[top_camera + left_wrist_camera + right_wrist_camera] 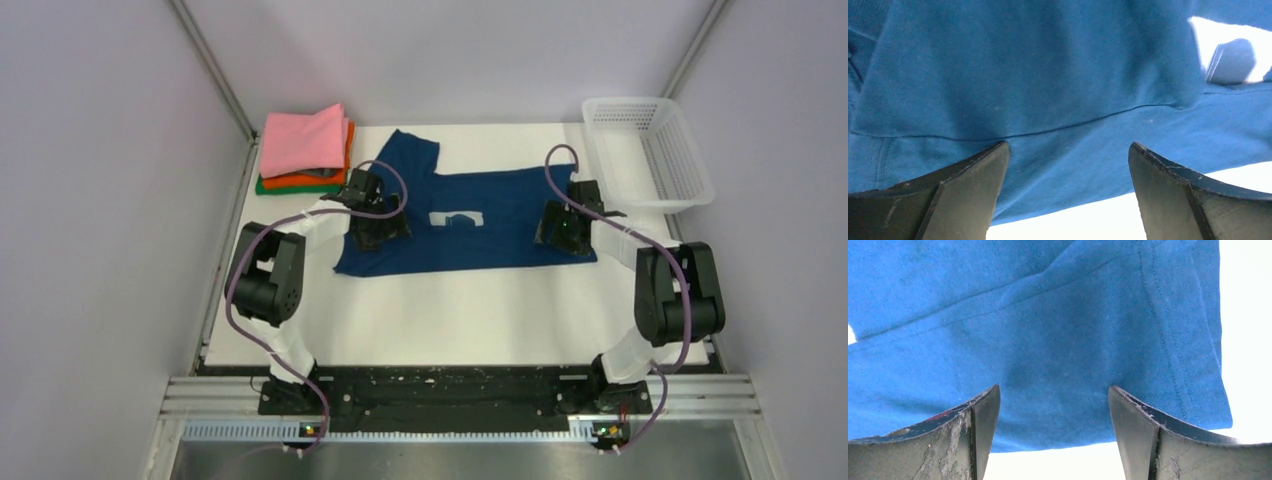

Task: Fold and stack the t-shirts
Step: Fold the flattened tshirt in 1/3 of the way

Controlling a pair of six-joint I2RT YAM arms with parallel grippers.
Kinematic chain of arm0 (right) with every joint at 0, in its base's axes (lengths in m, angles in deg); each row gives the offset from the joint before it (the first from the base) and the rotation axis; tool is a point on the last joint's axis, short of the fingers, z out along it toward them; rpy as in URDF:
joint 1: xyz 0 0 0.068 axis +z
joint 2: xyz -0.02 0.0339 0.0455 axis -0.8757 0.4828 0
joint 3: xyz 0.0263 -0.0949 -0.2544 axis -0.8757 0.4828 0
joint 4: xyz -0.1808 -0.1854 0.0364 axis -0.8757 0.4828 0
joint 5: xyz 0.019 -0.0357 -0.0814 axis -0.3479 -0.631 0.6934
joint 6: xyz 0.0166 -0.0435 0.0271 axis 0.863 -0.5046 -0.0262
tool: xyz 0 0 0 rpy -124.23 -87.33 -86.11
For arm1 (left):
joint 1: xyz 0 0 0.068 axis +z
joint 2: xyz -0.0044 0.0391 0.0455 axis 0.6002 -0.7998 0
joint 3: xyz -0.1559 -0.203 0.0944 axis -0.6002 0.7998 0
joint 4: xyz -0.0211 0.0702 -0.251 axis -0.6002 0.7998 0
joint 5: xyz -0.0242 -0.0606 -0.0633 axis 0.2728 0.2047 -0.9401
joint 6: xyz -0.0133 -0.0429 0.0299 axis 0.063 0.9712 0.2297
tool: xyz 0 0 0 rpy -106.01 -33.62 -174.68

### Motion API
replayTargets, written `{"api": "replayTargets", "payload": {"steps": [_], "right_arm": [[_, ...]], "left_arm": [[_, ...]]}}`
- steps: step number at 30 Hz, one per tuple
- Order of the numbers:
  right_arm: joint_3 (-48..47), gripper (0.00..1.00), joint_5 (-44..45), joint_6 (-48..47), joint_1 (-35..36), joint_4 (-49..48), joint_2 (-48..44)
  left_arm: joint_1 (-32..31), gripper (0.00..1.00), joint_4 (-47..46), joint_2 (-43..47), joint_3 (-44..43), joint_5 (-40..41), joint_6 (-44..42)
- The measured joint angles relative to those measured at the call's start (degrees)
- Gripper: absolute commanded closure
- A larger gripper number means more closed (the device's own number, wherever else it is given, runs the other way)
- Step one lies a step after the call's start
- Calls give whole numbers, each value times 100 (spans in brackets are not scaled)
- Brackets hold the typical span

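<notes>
A navy blue t-shirt (pixel 470 225) lies partly folded on the white table, its small white print (pixel 455 218) facing up. My left gripper (pixel 378 228) hovers over its left end, jaws wide open, with only cloth (pixel 1048 90) below them. Over the shirt's right end my right gripper (pixel 562 228) is open too, above the hemmed edge (pixel 1178 340). Neither gripper holds anything. At the back left sits a stack of folded t-shirts: pink (pixel 305 138) on top, orange (pixel 318 178) under it, green (pixel 272 187) at the bottom.
A white mesh basket (pixel 650 150) stands at the back right corner. Bare white tabletop (pixel 450 315) stretches between the shirt and the arm bases. Grey walls close in on both sides.
</notes>
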Motion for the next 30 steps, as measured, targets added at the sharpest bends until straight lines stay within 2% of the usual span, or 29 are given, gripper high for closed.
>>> {"api": "replayTargets", "payload": {"steps": [5, 9, 12, 16, 20, 23, 27, 30], "right_arm": [[905, 22, -59, 155, 0, -240, -798], [1784, 22, -208, 468, 28, 155, -1915], [2208, 22, -323, 822, 186, 706, -2688], [2378, 22, -501, 1318, 728, 1729, -3456], [2240, 19, -433, 1401, 874, 2367, -3926], [2017, 17, -317, 1294, 874, 2461, -4151], [1886, 17, -221, 1075, 879, 2247, -4138], [1884, 16, -195, 931, 879, 2004, -3950]], "left_arm": [[15, 1, -577, 669, 1104, -48, 227], [-61, 1, -546, 1547, 2017, 11, 424], [-234, 1, -90, 2291, 2605, 52, 680], [-608, 1, 1163, 3403, 3134, 109, 1134], [-721, 1, 2059, 4315, 3206, 66, 1440], [-723, 1, 2317, 4551, 3014, 70, 1515], [-723, 1, 2052, 4164, 2524, 197, 1335], [-723, 1, 1394, 3307, 1958, 295, 1073]]}}
